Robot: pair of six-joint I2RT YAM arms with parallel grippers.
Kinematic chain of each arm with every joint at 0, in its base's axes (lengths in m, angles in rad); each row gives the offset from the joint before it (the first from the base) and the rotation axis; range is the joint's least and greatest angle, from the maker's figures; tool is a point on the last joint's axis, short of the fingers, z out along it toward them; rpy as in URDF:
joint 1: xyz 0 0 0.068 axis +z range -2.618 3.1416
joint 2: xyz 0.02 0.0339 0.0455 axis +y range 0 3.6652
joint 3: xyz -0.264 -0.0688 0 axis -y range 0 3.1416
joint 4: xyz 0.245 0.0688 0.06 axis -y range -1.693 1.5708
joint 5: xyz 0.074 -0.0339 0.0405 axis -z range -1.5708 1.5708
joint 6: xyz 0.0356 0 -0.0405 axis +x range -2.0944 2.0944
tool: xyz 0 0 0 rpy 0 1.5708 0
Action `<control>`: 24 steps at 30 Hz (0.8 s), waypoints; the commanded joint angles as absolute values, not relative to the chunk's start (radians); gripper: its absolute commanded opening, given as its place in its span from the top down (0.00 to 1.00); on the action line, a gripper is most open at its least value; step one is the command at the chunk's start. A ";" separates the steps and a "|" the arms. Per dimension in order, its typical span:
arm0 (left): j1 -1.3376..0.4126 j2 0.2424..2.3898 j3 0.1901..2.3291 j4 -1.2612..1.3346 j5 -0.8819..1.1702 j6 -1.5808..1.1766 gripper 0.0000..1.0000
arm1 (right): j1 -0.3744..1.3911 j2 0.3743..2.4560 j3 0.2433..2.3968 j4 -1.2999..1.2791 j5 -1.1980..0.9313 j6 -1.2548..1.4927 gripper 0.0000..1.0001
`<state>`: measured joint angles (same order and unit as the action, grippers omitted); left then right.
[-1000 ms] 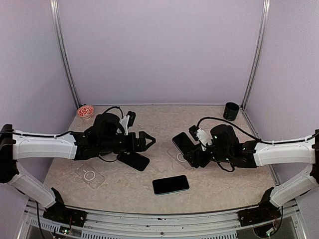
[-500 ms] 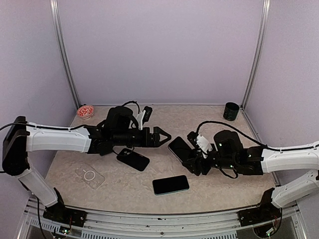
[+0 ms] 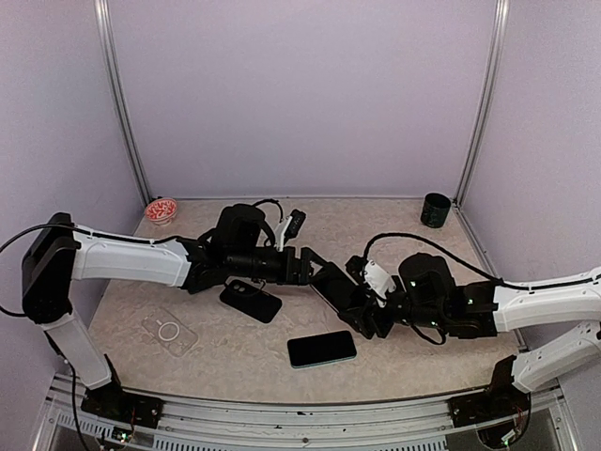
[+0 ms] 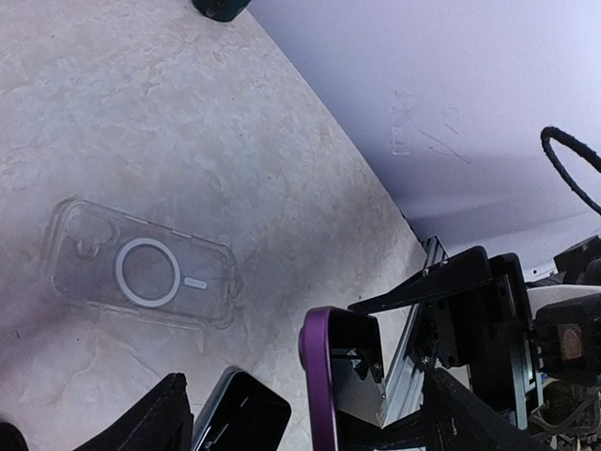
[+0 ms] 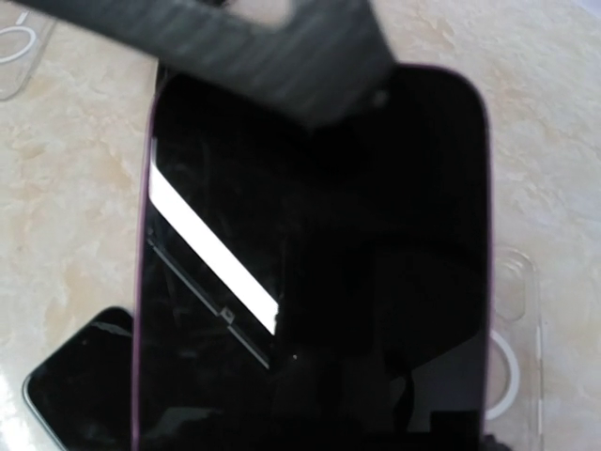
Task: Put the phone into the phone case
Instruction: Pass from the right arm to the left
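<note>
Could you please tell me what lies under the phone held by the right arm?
A clear case lies on the table, one edge showing beside the phone; the phone covers the rest of it.

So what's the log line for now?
right gripper: holding purple phone | left gripper: open around its end | near-left clear case: empty

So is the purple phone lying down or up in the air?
Up in the air, tilted. The right gripper holds the purple phone clear of the table, with a clear case visible underneath.
</note>
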<state>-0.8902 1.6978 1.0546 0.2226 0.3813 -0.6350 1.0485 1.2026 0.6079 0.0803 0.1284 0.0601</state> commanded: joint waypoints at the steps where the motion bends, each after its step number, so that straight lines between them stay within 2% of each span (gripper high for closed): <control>1: -0.899 1.724 1.085 0.261 0.453 -0.643 0.23 | 1.072 1.214 0.622 0.144 0.174 0.042 0.29; 5: -0.899 1.726 1.079 0.276 0.480 -0.650 0.35 | 1.080 1.214 0.624 0.145 0.191 0.039 0.29; 9: -0.899 1.728 1.075 0.285 0.503 -0.660 0.42 | 1.083 1.204 0.622 0.150 0.201 0.034 0.28; 12: -0.900 1.729 1.073 0.291 0.516 -0.668 0.53 | 1.086 1.204 0.624 0.147 0.204 0.032 0.28; 18: -0.904 1.740 1.071 0.302 0.524 -0.679 0.56 | 1.093 1.202 0.624 0.144 0.221 0.026 0.27; 21: -0.905 1.749 1.075 0.304 0.533 -0.683 0.64 | 1.099 1.195 0.624 0.147 0.232 0.023 0.27; 24: -0.907 1.756 1.075 0.305 0.539 -0.685 0.77 | 1.101 1.188 0.625 0.149 0.237 0.019 0.27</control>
